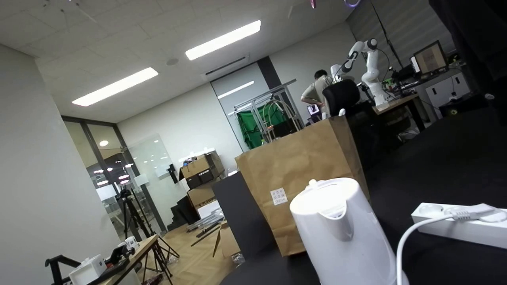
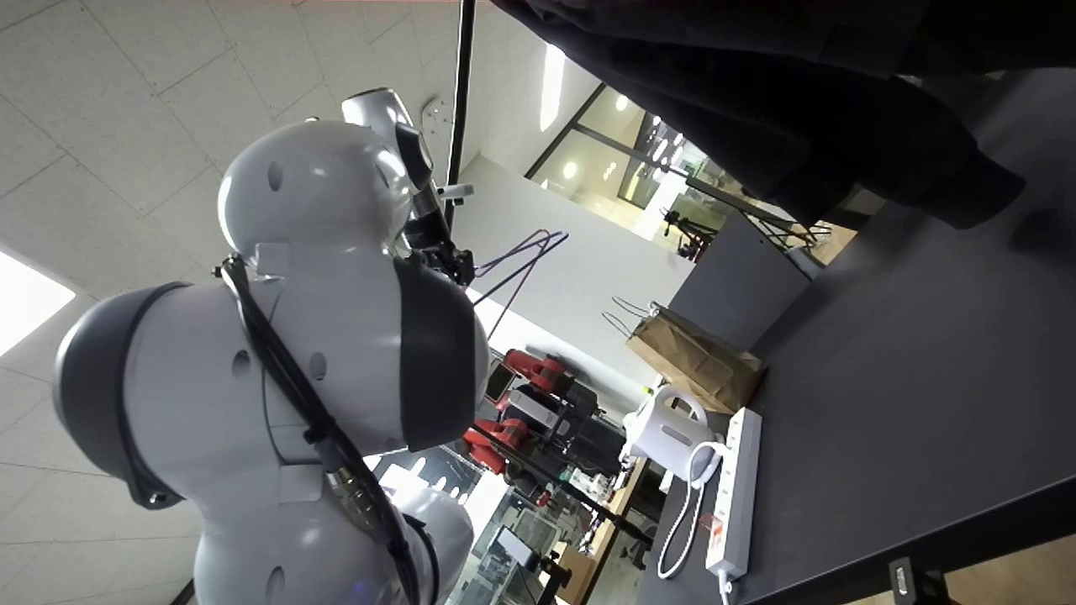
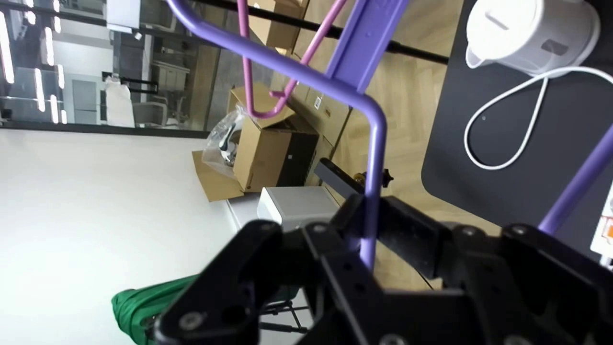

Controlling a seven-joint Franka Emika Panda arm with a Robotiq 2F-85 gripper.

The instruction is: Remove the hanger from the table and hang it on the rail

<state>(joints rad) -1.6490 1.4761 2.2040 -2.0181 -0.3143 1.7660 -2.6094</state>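
The purple hanger (image 3: 376,139) is in my gripper (image 3: 368,215) in the wrist view. One rod runs between the fingertips, which are closed on both sides of it. A flat purple strip of it extends toward the top. In an exterior view my gripper (image 2: 458,267) holds the hanger (image 2: 523,267) in the air, above and away from the black table (image 2: 891,361). The table also shows in the wrist view (image 3: 445,167). A black bar (image 3: 421,51), seemingly the rail, passes behind the hanger; whether they touch cannot be told.
A pink hanger (image 3: 248,86) is close beside the purple one. A white kettle (image 1: 344,229), a paper bag (image 1: 297,166) and a white power strip (image 1: 455,221) with a cable stand on the table. A black pole (image 2: 461,101) rises behind the arm. Dark cloth (image 2: 756,101) hangs near the table.
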